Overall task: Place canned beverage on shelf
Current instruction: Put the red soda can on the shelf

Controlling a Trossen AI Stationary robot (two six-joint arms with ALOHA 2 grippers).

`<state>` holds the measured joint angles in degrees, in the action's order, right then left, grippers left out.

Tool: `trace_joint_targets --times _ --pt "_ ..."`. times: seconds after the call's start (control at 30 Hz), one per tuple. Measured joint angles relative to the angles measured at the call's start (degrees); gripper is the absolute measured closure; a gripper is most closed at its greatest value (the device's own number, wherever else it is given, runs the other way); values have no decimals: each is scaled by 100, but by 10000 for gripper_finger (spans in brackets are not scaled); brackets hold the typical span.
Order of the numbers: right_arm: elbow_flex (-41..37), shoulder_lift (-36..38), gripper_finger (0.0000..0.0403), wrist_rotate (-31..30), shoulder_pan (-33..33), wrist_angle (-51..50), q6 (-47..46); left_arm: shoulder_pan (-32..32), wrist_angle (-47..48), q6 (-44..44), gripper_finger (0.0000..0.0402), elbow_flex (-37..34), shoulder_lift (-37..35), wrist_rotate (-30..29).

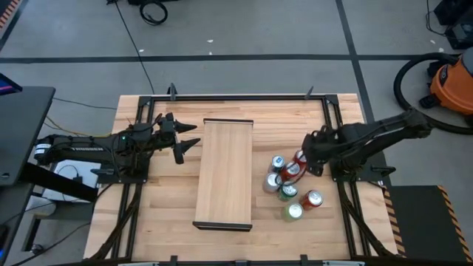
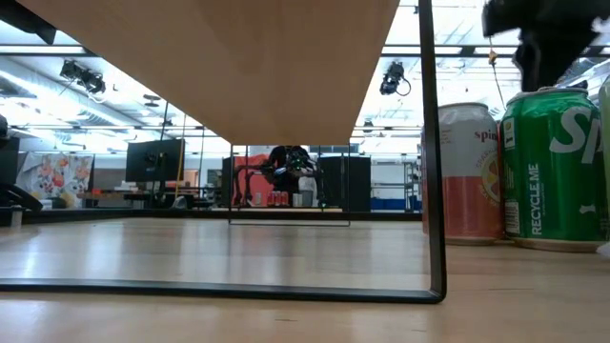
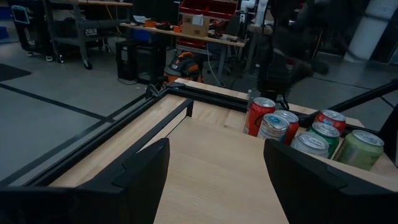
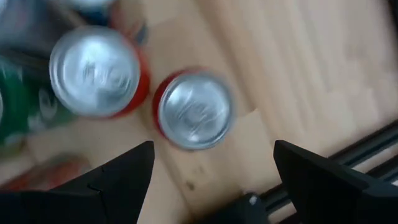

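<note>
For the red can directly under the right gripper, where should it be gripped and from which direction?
Grip the red can across its round side wall just below the top rim, coming straight down from above. It stands upright with its silver lid facing the open right gripper, and a second red can stands close beside it, so the fingers probably fit best with neither finger entering the narrow gap between the cans.

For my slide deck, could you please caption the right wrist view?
Right hand, open, above a red can standing beside another red can.
</note>
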<state>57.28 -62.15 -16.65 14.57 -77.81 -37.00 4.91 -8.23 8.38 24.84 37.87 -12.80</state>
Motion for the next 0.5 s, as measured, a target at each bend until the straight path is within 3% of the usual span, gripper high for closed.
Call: trace_joint_targets --times 0.5 --pt "-81 -701 6 251 -161 310 1097 -1 -1 -5 130 0 0 0"
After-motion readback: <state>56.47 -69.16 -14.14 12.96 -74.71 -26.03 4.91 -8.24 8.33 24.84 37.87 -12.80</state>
